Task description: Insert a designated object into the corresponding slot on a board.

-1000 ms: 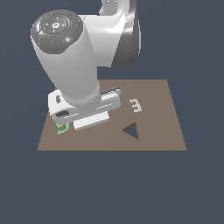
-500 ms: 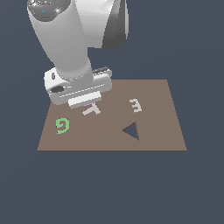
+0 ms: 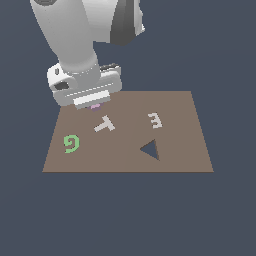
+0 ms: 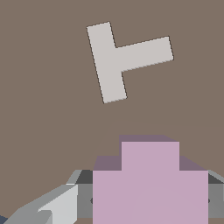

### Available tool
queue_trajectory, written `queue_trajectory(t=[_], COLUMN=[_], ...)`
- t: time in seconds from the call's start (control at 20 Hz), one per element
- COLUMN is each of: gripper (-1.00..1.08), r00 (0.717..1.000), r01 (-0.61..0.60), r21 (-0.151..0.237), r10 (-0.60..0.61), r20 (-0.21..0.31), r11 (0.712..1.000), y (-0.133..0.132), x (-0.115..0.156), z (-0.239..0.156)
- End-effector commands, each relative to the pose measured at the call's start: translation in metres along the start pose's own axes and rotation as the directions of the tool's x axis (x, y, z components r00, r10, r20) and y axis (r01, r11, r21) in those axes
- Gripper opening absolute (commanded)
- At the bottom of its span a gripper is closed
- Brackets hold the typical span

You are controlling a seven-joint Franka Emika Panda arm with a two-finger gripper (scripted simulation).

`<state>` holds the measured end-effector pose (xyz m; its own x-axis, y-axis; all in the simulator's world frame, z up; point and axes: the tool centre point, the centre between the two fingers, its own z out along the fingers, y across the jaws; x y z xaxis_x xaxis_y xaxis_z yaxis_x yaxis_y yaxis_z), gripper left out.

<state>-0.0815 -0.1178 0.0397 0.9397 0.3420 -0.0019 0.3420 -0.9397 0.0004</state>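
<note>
My gripper (image 3: pixel 94 105) hangs over the back left part of the brown board (image 3: pixel 175 105), in the exterior view's left. It is shut on the pale pink-lilac piece (image 3: pixel 95 106), of which only a sliver shows under the hand. In the wrist view the pink piece (image 4: pixel 151 183) fills the space between my fingers (image 4: pixel 57 205), held a little above the board (image 4: pixel 43 109). No dark flower-shaped slot shows in either view.
A white T (image 3: pixel 104 124) lies on the board just in front of my gripper; it also shows in the wrist view (image 4: pixel 124 59). A green spiral (image 3: pixel 71 143) sits front left, a dark triangular hole (image 3: pixel 150 149) front centre, a pale E-like shape (image 3: pixel 155 120) right of centre.
My gripper has moved from low over the green spiral toward the back of the board and risen. The spiral and the white T are now uncovered.
</note>
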Motion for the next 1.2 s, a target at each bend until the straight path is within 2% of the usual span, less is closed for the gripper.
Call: queue_trajectory(t=[0.0,0.65,0.7,1.15], gripper=[-1.00,-1.00,1.00,1.00], r00=[1.000,1.000,1.000,1.000], r01=[0.002,0.003,0.003,0.003], r21=[0.000,0.000,0.000,0.000], r10=[-0.002,-0.003,-0.003,-0.003], r20=[-0.001,-0.001,-0.001,-0.001], r11=[1.000,1.000,1.000,1.000], y=[0.000,0.001,0.001,0.001], x=[-0.007,-0.013,-0.013,-0.013], z=[-0.001,0.009,0.009,0.009])
